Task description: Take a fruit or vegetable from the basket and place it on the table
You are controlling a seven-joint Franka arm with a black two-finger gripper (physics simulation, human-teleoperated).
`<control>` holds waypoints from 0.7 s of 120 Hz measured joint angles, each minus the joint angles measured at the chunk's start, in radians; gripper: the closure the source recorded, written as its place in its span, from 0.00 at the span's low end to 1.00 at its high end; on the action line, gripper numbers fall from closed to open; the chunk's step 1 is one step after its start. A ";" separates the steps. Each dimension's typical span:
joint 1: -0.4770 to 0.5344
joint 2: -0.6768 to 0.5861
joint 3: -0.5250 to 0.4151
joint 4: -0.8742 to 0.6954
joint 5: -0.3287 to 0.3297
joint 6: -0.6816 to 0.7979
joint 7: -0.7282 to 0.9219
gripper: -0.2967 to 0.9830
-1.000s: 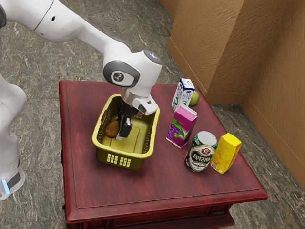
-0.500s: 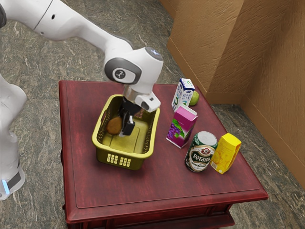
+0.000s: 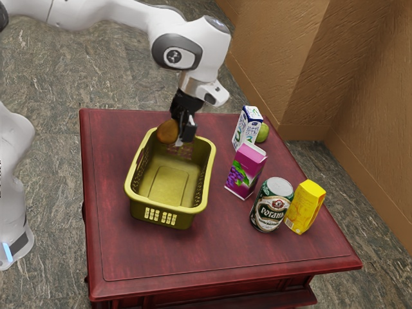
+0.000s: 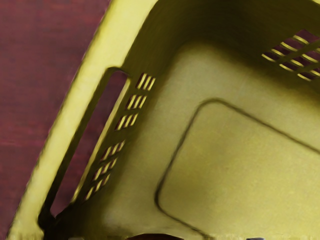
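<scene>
Gripper (image 3: 182,136) is closed on the brown fruit (image 3: 167,132); it hangs off the fingers, up at the far end of the basket (image 3: 168,215). Far-side contact is hidden, so can't tell how centred the grip is. Wrist view has the basket floor (image 4: 250,165) under the hand, dark sliver of something (image 4: 155,237) at the lower edge.

Step in hand, my read: finish the lift, then carry out. Can't tell if the fruit's underside is past the rim, so go straight up a bit more before any sideways move. Clip the rim and it likely twists out or drags the basket.

Suggest going over the rim toward the exterior view's left, onto the table (image 3: 106,193) beside the basket. Avoid the right: grape carton (image 3: 246,170), can (image 3: 272,205) and yellow box (image 3: 305,207) stand there, easy to knock.

Move slow, hold squeeze steady. Fruit looks round, so it may roll: lower until it touches the tabletop, open gently, back off straight up. Keep it well in from the table edge.
</scene>
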 joint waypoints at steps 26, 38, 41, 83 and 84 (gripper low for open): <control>0.154 -0.101 0.003 -0.006 0.046 -0.109 0.023 0.50; 0.208 -0.112 0.005 -0.047 0.061 -0.141 0.035 0.50; 0.215 -0.112 0.005 -0.057 0.063 -0.146 0.038 0.50; 0.264 -0.121 0.041 -0.117 0.071 -0.176 0.064 0.50; 0.265 -0.122 0.041 -0.118 0.071 -0.176 0.065 0.50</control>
